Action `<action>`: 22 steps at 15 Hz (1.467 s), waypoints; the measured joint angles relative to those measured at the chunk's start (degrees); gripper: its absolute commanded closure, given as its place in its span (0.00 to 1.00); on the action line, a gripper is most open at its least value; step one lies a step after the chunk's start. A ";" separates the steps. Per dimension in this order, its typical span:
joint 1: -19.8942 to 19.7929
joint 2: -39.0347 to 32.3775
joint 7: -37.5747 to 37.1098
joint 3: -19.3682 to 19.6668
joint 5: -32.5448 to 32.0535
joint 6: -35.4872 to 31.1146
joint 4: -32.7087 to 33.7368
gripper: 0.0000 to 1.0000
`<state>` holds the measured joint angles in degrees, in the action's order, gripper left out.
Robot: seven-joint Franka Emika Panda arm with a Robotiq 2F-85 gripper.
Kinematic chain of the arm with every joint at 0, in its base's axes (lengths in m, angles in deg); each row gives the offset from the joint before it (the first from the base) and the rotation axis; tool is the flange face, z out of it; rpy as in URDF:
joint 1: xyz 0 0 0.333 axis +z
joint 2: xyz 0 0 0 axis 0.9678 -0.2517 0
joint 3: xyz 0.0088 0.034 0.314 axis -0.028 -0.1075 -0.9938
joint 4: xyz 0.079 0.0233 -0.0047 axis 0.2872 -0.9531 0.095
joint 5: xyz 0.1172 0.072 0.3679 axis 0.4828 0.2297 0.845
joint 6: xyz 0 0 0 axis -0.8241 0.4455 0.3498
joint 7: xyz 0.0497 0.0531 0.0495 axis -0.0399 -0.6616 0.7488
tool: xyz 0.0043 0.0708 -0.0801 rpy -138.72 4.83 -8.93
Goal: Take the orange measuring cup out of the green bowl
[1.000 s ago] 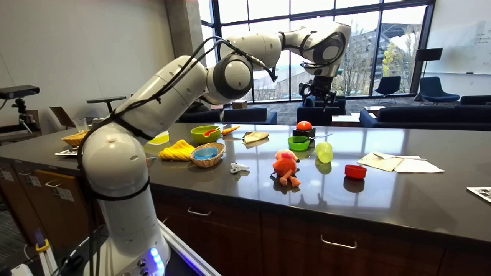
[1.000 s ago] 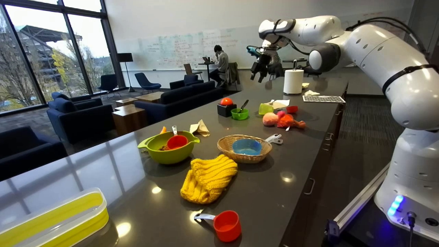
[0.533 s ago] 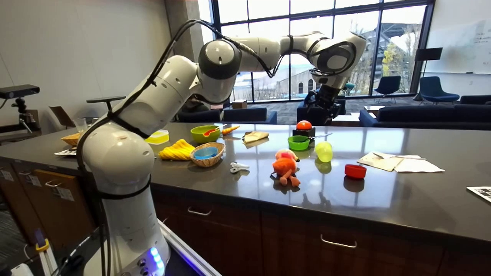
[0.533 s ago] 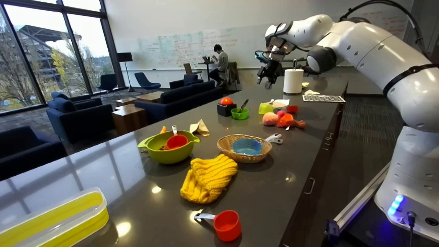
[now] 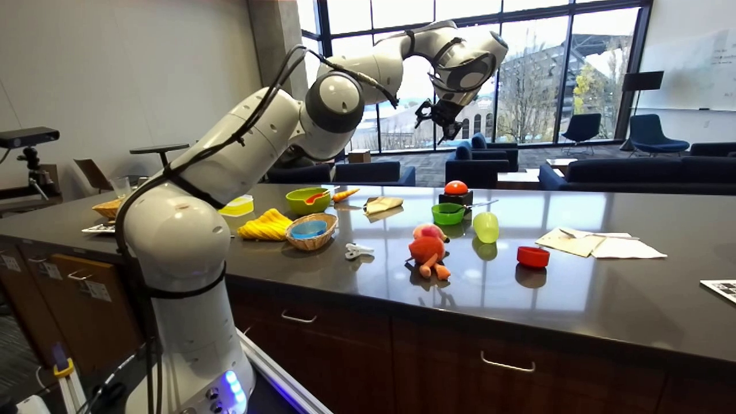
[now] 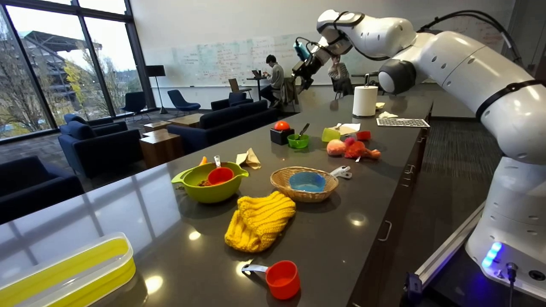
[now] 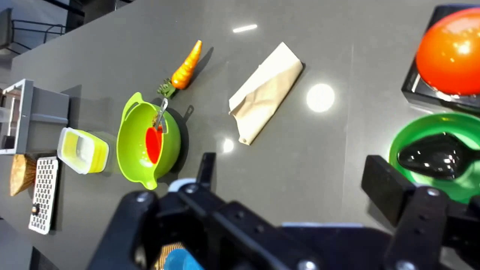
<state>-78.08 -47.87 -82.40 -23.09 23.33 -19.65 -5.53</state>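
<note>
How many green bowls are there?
2: the lime-green bowl, holding a red measuring cup, and the smaller green bowl, holding a spoon, beside the black box. More might be hidden.

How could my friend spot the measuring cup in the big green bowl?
On the shiny grey countertop, find the yellow knitted cloth; near it sits the big, round lime-green bowl. Inside is the orange-red measuring cup, its silver metal handle poking up. A similar red, silver-handled cup stands on the countertop.
</note>
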 measured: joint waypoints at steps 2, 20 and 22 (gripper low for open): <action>0.14 -1.51 2.67 -0.93 -0.01 -0.33 4.50 0.00; -2.66 -1.98 12.84 -39.06 -48.91 12.40 11.61 0.00; -2.33 -1.90 15.02 -41.12 -49.08 18.72 12.54 0.00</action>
<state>-80.41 -49.77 -67.38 -64.21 -25.76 -0.93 7.01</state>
